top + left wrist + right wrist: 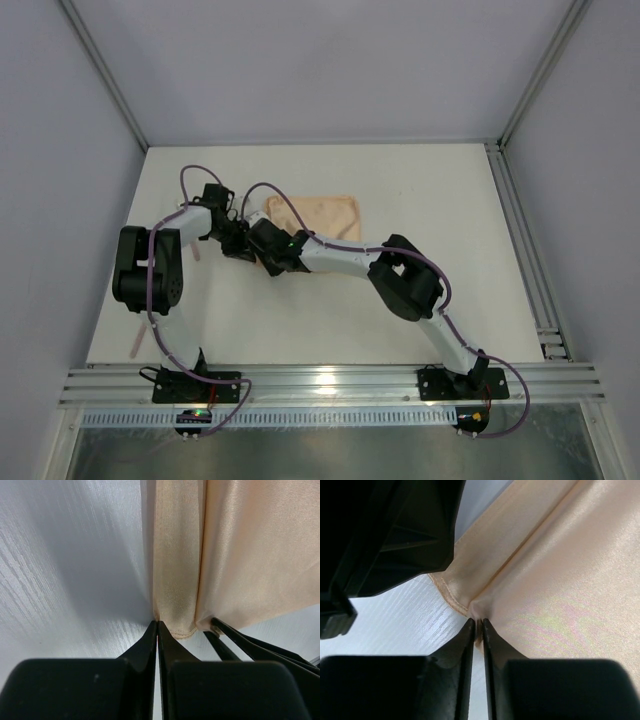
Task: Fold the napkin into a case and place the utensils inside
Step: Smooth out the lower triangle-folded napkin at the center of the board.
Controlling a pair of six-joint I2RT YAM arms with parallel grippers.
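Wrist views show left pincer (157, 624) and right pincer (476, 623) each clamped on folded napkin (325, 215) edge, overhead also shows cloth lying on table (450, 200)

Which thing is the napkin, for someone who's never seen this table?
On the white table, look to the far middle, just past where the two arms meet. The napkin lies there, with the left hand and right hand shut on its near left end. It is the only soft peach-orange cloth, set among black-and-white arms.
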